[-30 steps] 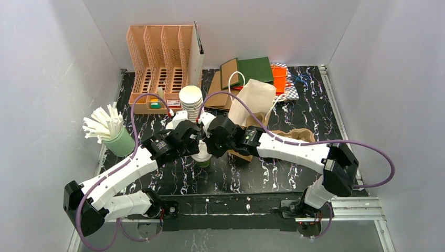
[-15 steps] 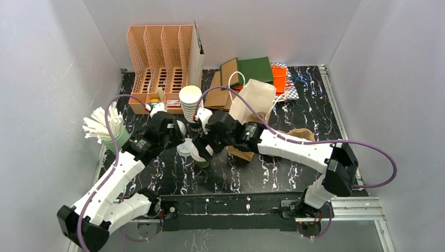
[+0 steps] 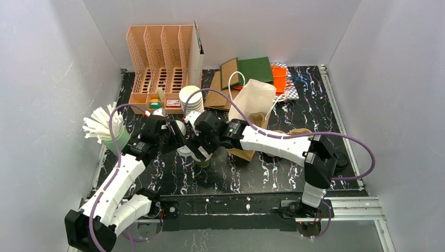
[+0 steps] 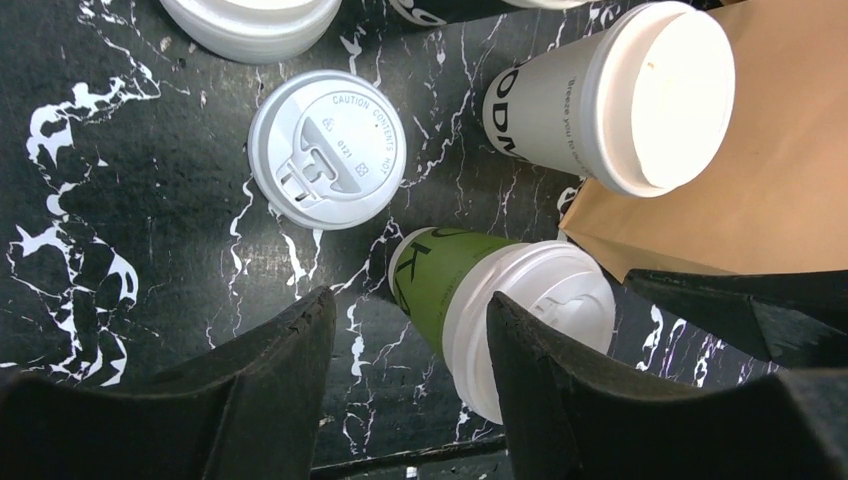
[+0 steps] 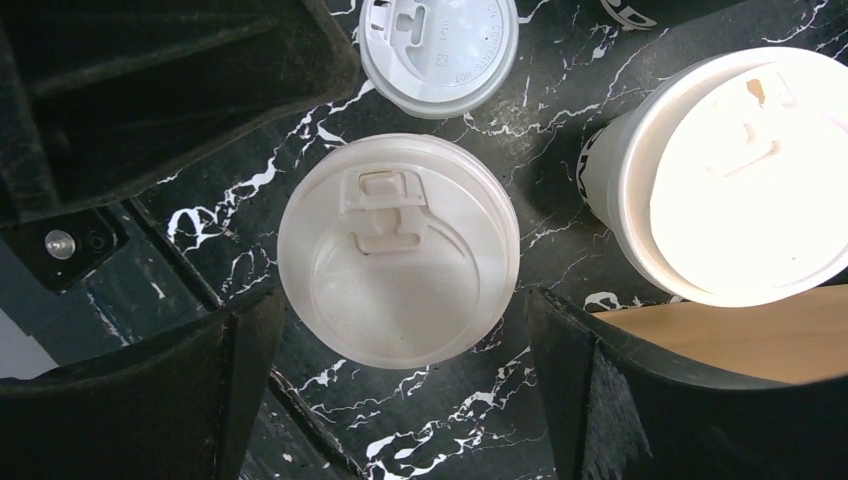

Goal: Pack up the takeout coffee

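brown bag: brown paper bag (image 4: 780,180), beside the cups
right jaws: spread wide astride green-walled paper cup with white sip lid (image 5: 398,262), not touching
left jaws: part spread, empty, beside it
green cup: upright, left of bench (image 3: 252,173) centre
white cup: white lidded paper cup (image 4: 620,90), just beside bag

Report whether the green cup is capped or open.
Capped: a white sip lid covers the whole mouth of the green cup.

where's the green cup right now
The green cup stands mid-table in the top view, left of centre; the left wrist view shows a loose flat lid and a brown bag beside it.
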You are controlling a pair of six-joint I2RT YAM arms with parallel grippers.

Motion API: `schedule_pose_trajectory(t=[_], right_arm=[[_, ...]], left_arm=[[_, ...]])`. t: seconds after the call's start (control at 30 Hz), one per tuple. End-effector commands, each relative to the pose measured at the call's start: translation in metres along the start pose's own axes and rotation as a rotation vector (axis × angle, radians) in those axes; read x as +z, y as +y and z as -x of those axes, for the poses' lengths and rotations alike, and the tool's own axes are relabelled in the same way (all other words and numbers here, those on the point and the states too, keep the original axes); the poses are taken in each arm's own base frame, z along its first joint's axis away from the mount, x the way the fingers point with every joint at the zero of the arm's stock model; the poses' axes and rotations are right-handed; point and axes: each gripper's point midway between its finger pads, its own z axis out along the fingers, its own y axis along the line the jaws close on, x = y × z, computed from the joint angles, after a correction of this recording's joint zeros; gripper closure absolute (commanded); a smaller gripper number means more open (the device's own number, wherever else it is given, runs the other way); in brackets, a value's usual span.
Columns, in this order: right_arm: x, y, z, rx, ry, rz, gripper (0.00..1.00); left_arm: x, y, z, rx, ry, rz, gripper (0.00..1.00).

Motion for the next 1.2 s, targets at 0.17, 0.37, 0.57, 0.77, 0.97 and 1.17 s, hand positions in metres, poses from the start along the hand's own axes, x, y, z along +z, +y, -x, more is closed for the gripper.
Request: schedule_pose_trajectory(t=[0.17, 0.37, 0.57, 0.77, 0.97, 1.17], right_arm=[[-0.002, 0.001, 0.017, -0.007, -0.022, -0.032, 0.02], [0.001, 0.001, 0.02, -0.011, -0.024, -0.039, 0.02], [0.006, 0.004, 0.02, -0.016, -0.016, -0.039, 0.03], [0.01, 0.006, 0.019, -0.021, -0.005, -0.038, 0.07], [0.012, 0.004, 0.017, -0.021, 0.005, -0.046, 0.15], [0.015, 0.004, 0.014, -0.025, 0.02, -0.055, 0.19]], left_arm=[[0.004, 0.004, -0.014, -0.024, 0.022, -0.05, 0.49], [0.01, 0.004, -0.025, -0.038, 0.042, -0.082, 0.49], [0.014, 0.001, -0.031, -0.051, 0.058, -0.108, 0.49], [0.014, 0.001, -0.029, -0.051, 0.055, -0.108, 0.49], [0.013, 0.004, -0.027, -0.045, 0.046, -0.085, 0.49], [0.01, 0.005, -0.027, -0.041, 0.042, -0.087, 0.49]])
